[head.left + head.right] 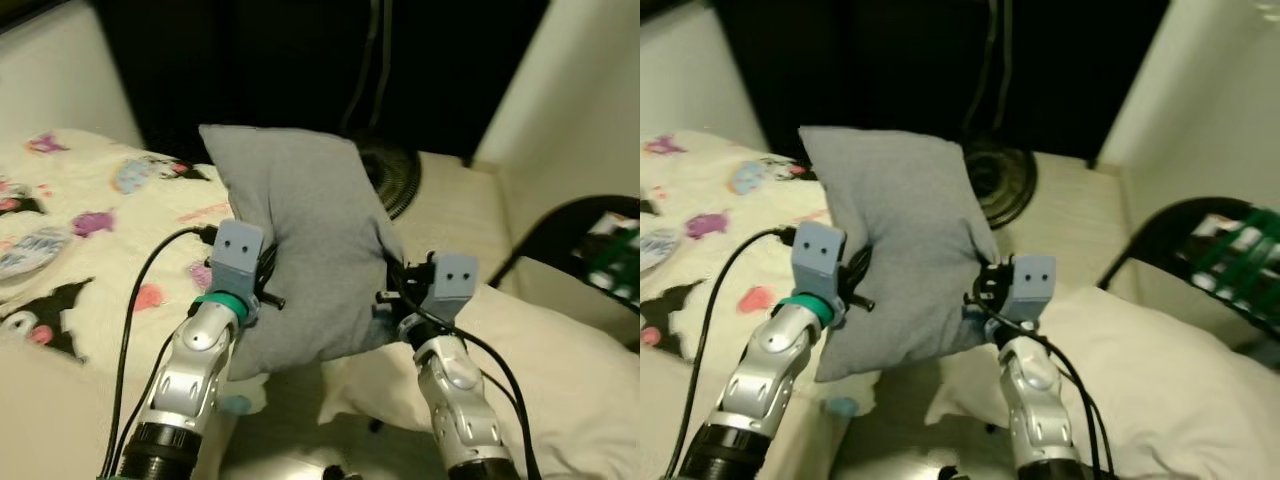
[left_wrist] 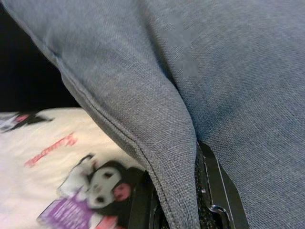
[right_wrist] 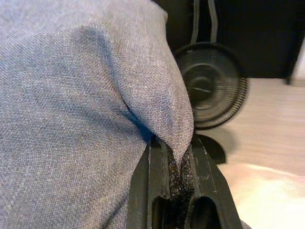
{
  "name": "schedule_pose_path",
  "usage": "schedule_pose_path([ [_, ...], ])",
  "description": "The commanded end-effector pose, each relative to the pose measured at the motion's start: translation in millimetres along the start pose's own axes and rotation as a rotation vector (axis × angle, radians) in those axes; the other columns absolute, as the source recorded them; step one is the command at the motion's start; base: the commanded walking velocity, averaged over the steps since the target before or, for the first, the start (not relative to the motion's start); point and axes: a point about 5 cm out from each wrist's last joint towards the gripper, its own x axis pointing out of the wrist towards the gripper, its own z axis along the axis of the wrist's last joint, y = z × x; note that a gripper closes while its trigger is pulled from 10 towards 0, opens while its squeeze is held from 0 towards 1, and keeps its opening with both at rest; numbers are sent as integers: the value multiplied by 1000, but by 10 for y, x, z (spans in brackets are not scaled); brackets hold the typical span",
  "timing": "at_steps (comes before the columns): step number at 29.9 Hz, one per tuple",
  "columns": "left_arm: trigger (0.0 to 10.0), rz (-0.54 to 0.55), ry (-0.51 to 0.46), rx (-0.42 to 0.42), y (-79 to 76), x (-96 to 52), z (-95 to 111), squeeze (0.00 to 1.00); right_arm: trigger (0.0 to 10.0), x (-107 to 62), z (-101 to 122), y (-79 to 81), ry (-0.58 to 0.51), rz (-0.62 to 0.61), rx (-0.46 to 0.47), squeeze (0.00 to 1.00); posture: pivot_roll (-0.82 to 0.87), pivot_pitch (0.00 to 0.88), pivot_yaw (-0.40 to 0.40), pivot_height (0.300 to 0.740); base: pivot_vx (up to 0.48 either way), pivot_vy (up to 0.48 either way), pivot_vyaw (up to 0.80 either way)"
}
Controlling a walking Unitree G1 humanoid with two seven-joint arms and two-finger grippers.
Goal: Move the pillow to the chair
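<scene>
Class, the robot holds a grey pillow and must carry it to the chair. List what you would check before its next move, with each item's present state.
1. Left hand shut on the grey pillow: ok, fabric pinched between its fingers.
2. Right hand shut on the pillow: ok, a fold sits between its fingers.
3. Pillow lifted off the patterned bedspread: ok.
4. Black chair in sight: ok, at the right.
5. Chair seat free: not ok, something cream-coloured lies there.
6. Floor fan off the path: ok.
</scene>
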Motion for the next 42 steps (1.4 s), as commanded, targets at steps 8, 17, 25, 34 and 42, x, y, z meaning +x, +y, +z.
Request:
schedule_pose_path([
  [8,10000,7,-12,9,5,-37,-17,0,10000,-8,63,-23,-21,-15,-2,0,84,10,59,740,0,0,-800],
  [17,10000,12,-42,5,37,154,89,0,10000,175,184,-128,-29,-18,-32,0,64,2,45,740,0,0,-800],
  [25,10000,82,-82,-49,138,137,153,0,10000,203,290,-214,-58,-20,-55,0,59,7,45,740,0,0,-800],
  [34,10000,75,-52,-33,31,126,131,0,10000,187,291,-73,-59,29,-49,0,62,0,38,740,0,0,-800],
  [42,10000,-42,-14,-104,-124,138,107,0,10000,151,281,-19,-75,9,-23,0,65,0,52,740,0,0,-800],
])
